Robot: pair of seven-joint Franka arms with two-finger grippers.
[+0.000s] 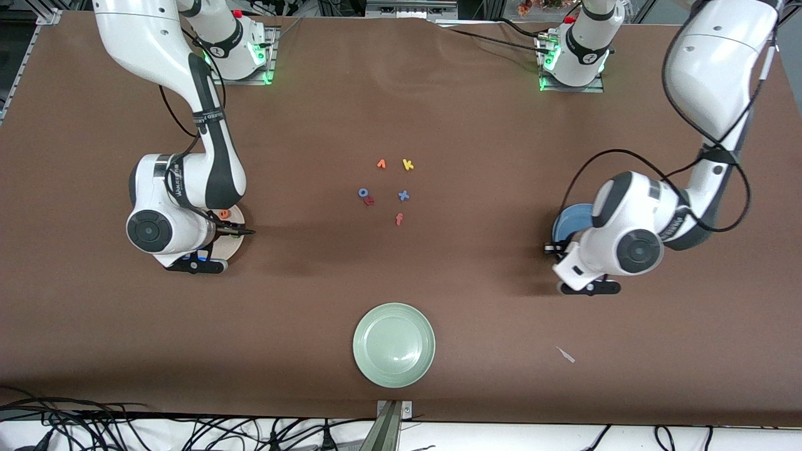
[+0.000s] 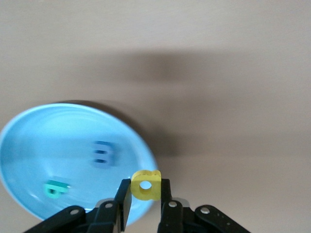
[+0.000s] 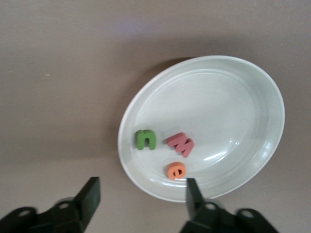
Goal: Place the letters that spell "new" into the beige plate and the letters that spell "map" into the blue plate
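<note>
**Holding the last letter over the blue plate**

The yellow "p" [image 2: 146,185] is pinched by the left gripper [image 2: 145,200] above the rim of the blue plate [image 2: 29,145], where the blue "m" [image 2: 103,154] and teal "a" [image 2: 55,189] are lying. The right gripper [image 3: 141,194] is spread wide over the beige plate [image 3: 243,87], in which the green "n" [image 3: 145,140], pinkish "w" [image 3: 181,144] and orange "e" [image 3: 176,171] are placed.

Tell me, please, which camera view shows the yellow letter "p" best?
The left wrist view: the yellow "p" sits pinched in the left end effector over the rim of the blue plate. The front view hides it under the left arm, showing only part of that plate. The right wrist view does not show it.
</note>
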